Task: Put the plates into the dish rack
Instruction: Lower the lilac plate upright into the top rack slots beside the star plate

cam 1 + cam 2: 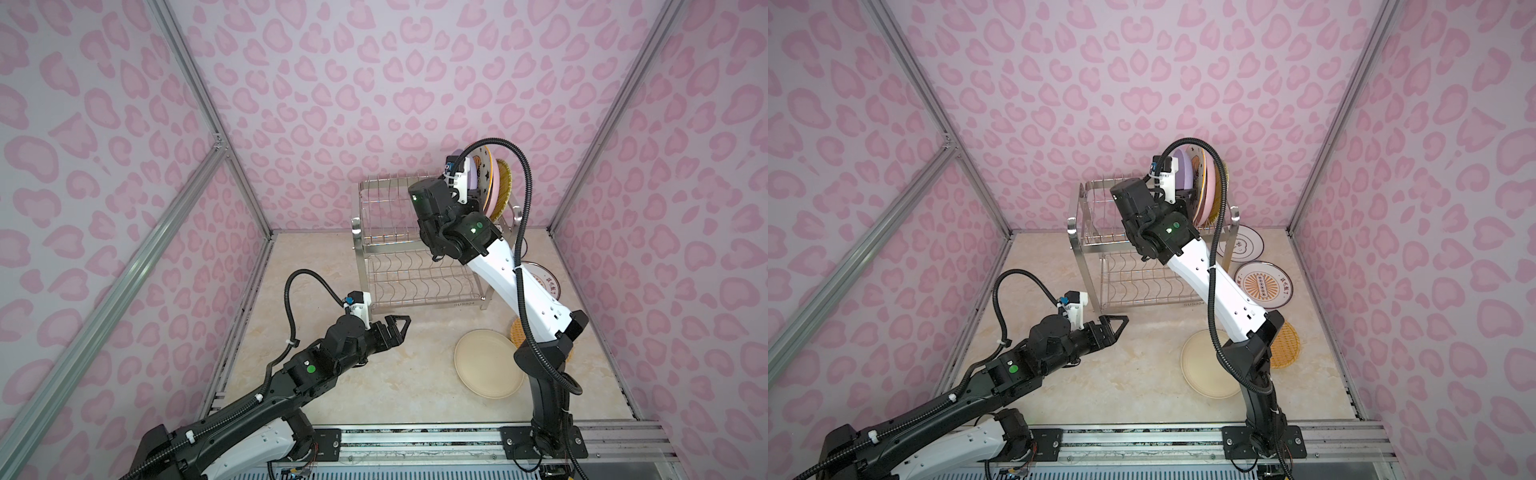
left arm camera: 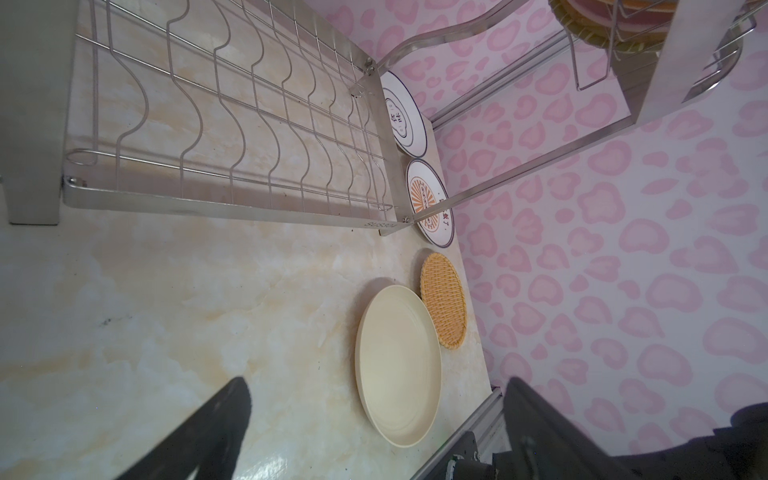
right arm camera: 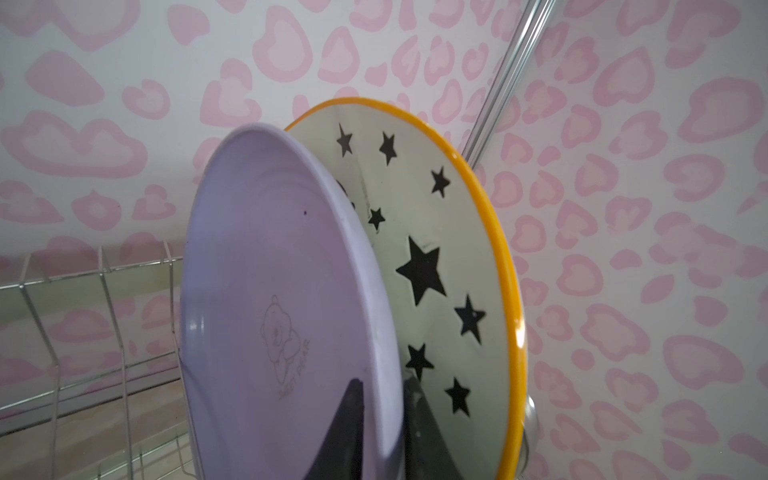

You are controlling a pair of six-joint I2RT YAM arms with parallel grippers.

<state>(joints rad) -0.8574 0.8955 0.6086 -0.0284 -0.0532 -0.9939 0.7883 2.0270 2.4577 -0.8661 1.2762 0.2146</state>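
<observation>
At the right end of the dish rack's [image 1: 358,249] upper tier, right of centre in both top views, four plates stand on edge side by side: the lilac plate [image 3: 270,291], the star-patterned plate [image 3: 457,249] with an orange rim, the pink plate [image 1: 492,195] and a wicker plate [image 1: 504,187]. The rest of the upper tier and the wavy-wired lower tier hold nothing.

The right gripper [image 3: 381,378] is at the lilac plate. Its jaws are narrow and straddle the plate's rim, with one finger on the plate's face and the other between it and the star-patterned plate. I cannot tell whether they are pressing on the rim.

The left gripper [image 1: 403,330] hovers over the table [image 1: 395,395] left of centre, just in front of the rack's lower left corner. Its jaws are spread wide and hold nothing.

Four plates lie flat on the table:
- The cream plate [image 1: 486,365] lies lower right of centre.
- The second wicker plate [image 1: 1285,345] lies just beside it, partly hidden by the right arm.
- The sunburst-printed plate [image 1: 1264,284] lies to the right of the rack.
- The other dark-rimmed plate [image 1: 1241,245] lies above the sunburst-printed one, at the rack's rear right leg.
</observation>
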